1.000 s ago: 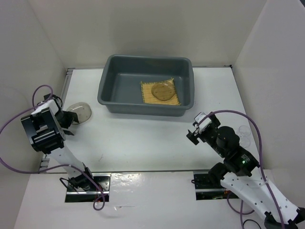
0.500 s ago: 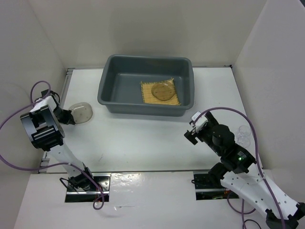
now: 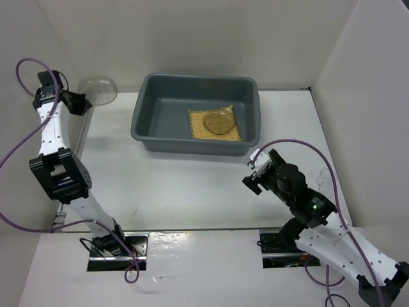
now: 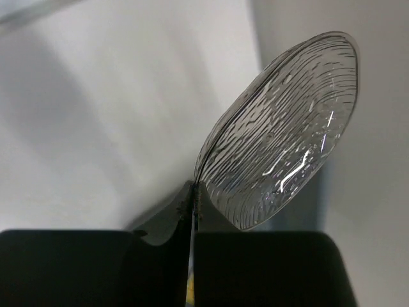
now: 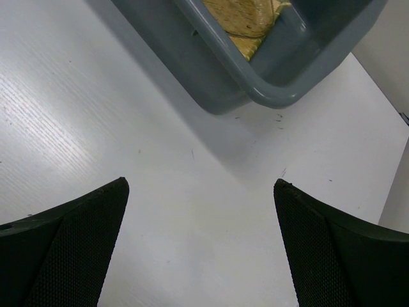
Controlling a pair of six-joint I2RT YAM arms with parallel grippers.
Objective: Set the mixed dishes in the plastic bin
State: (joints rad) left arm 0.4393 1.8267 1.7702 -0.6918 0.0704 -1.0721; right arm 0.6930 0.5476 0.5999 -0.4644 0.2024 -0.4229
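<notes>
My left gripper (image 3: 80,102) is raised high at the far left, shut on the rim of a clear ribbed bowl (image 3: 97,89). In the left wrist view the bowl (image 4: 281,128) stands tilted above the closed fingertips (image 4: 193,188). The dark grey plastic bin (image 3: 192,144) sits at the back centre and holds the tan woven mat (image 3: 198,131) with a clear round plate (image 3: 218,121) on it. My right gripper (image 3: 252,171) hovers open over bare table in front of the bin's right corner (image 5: 268,89), with nothing between its jaws (image 5: 201,185). A small clear cup (image 3: 328,185) stands at the right, behind the right arm.
White walls close in the table on the left, back and right. The left arm's purple cable (image 3: 29,64) loops near the left wall. A metal strip (image 3: 89,109) runs along the table's left edge.
The left gripper shut on the bowl at the table's left and lifted it up and back toward the far-left corner. The right gripper drifted slightly left, still open.
</notes>
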